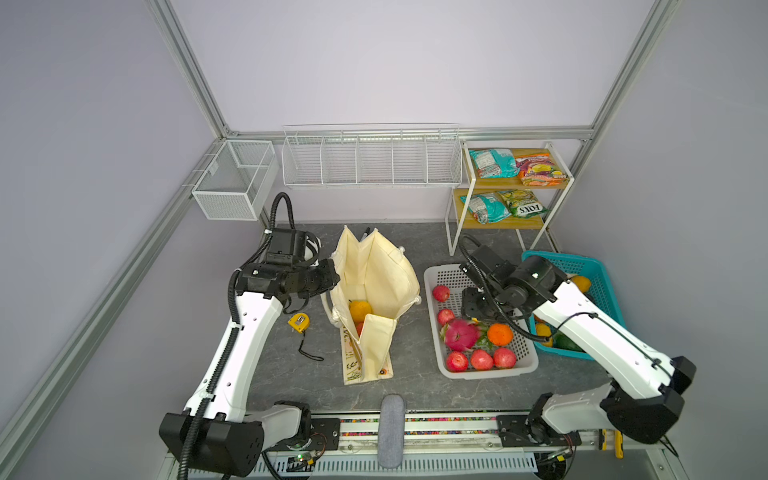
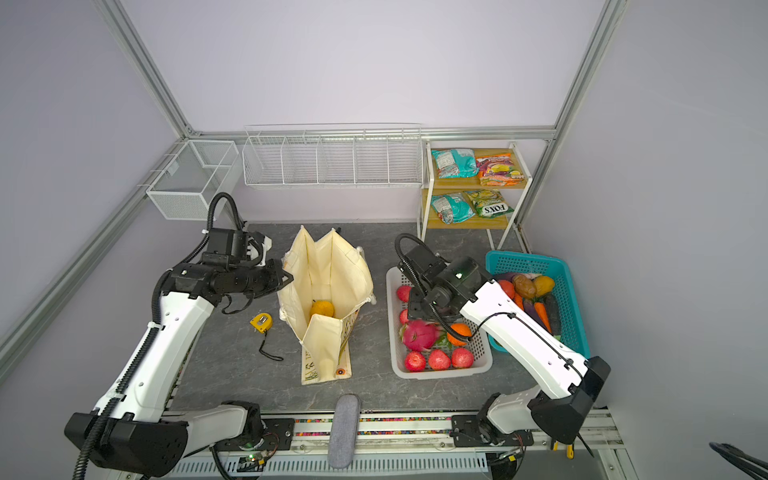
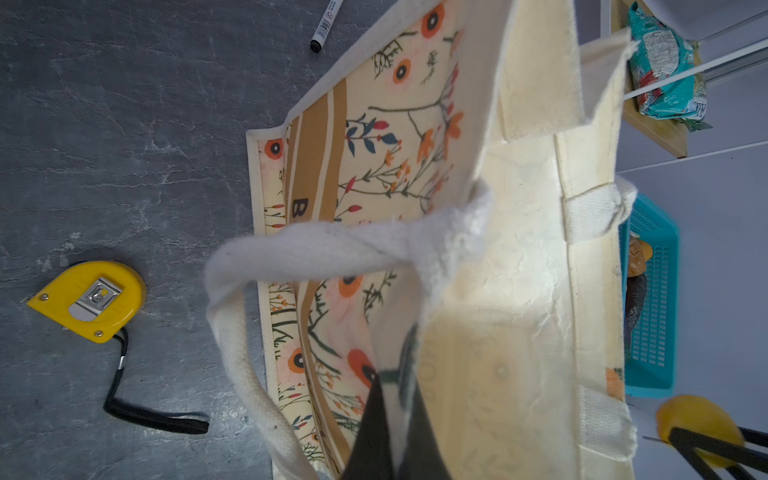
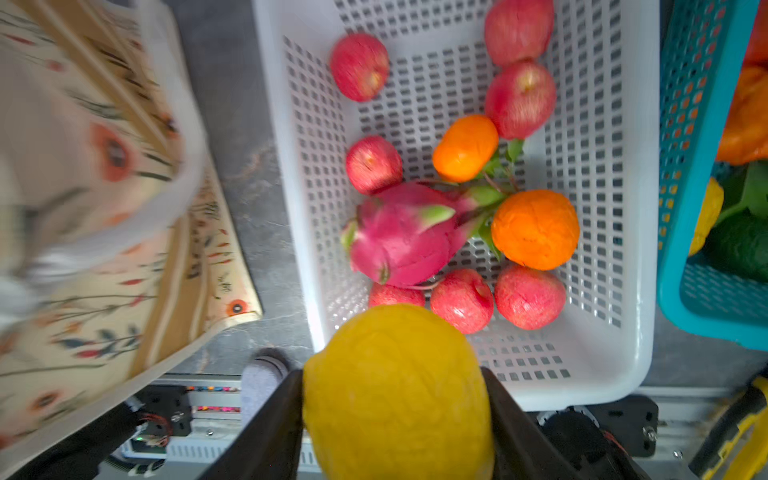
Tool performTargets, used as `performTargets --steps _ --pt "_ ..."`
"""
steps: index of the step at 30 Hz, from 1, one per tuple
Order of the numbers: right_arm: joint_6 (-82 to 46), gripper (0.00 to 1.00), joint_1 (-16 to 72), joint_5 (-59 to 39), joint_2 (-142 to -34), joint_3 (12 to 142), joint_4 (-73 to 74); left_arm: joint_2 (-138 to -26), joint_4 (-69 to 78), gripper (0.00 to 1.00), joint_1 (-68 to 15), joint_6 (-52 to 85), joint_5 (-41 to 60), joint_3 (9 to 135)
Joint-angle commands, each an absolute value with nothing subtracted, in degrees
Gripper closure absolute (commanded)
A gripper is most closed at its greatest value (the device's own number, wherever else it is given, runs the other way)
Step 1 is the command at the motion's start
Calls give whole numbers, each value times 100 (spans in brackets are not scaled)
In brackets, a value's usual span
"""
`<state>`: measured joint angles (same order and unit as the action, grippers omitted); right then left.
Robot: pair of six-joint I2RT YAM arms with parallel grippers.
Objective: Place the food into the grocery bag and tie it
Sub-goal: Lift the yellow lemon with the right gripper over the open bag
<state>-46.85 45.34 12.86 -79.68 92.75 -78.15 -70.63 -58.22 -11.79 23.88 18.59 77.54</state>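
The cream grocery bag (image 1: 374, 291) (image 2: 328, 286) stands open mid-table with an orange-yellow fruit (image 1: 360, 309) in its bottom. My left gripper (image 1: 332, 272) (image 3: 395, 382) is shut on the bag's left rim, pinching the cloth beside the rope handle (image 3: 316, 249). My right gripper (image 1: 471, 307) (image 4: 392, 374) hangs over the white basket (image 1: 486, 374) (image 4: 623, 208), shut on a yellow fruit (image 4: 399, 395) that the top views hide. Red apples, oranges and a pink dragon fruit (image 4: 403, 237) lie in that basket.
A teal basket (image 1: 598, 270) (image 2: 565, 282) of vegetables stands right of the white one. Teal (image 1: 492, 163) and orange-red (image 1: 540, 168) snack packets lie on the back shelf. A yellow tape measure (image 1: 298, 323) (image 3: 87, 299) lies left of the bag and a marker behind it.
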Motion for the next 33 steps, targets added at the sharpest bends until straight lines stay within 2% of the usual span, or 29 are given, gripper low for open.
performTargets --steps 1,9,21,33 --pt "-4102 55 4522 1241 -8186 9949 -7723 -6919 -5908 100 -1222 2512 2027 7593" --pt "-3381 54 4861 757 -8876 11075 -6766 -6888 -5898 100 -1224 2564 1992 7555" --pt "-2016 53 5547 376 -11180 13277 -6608 -6853 -5950 100 -1230 2654 1968 7528" --pt "-1610 53 5651 229 -12531 13684 -6092 -6805 -5914 100 -1239 2751 2067 7535"
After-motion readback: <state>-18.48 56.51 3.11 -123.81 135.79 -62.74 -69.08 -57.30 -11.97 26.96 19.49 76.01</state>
